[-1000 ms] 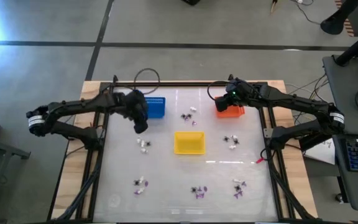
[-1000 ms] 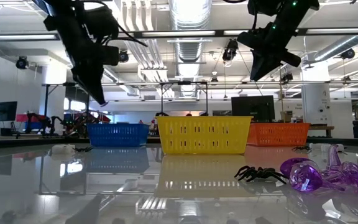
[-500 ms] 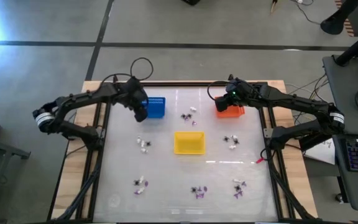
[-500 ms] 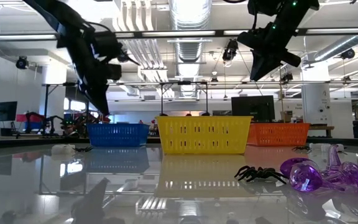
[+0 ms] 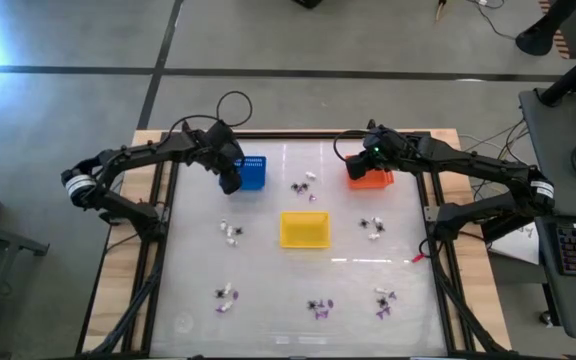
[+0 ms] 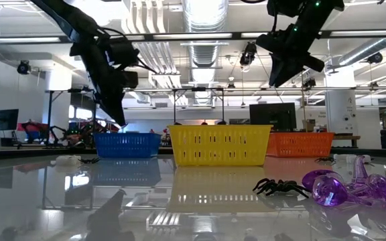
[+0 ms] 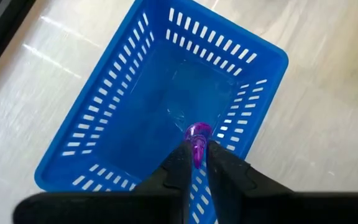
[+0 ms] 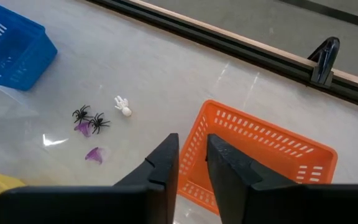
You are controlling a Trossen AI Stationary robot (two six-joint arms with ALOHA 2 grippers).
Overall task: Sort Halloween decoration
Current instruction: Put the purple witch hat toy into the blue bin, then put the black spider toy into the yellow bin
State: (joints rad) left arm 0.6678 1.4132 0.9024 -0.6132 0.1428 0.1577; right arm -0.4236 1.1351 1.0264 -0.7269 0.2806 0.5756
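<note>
Grey concrete floor (image 5: pixel 268 40) surrounds the table (a black line crosses it), ceiling strip lights (image 6: pixel 206 13) overhead.

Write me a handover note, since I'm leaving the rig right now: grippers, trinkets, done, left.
Left gripper: above the blue basket, fingers pinching a purple trinket, not yet dropped.
Right gripper: above the orange basket, fingers slightly apart, nothing between them.
Done: nothing visible in the blue basket.
Left: spiders, white piece and purple bits scattered around the yellow basket.
</note>
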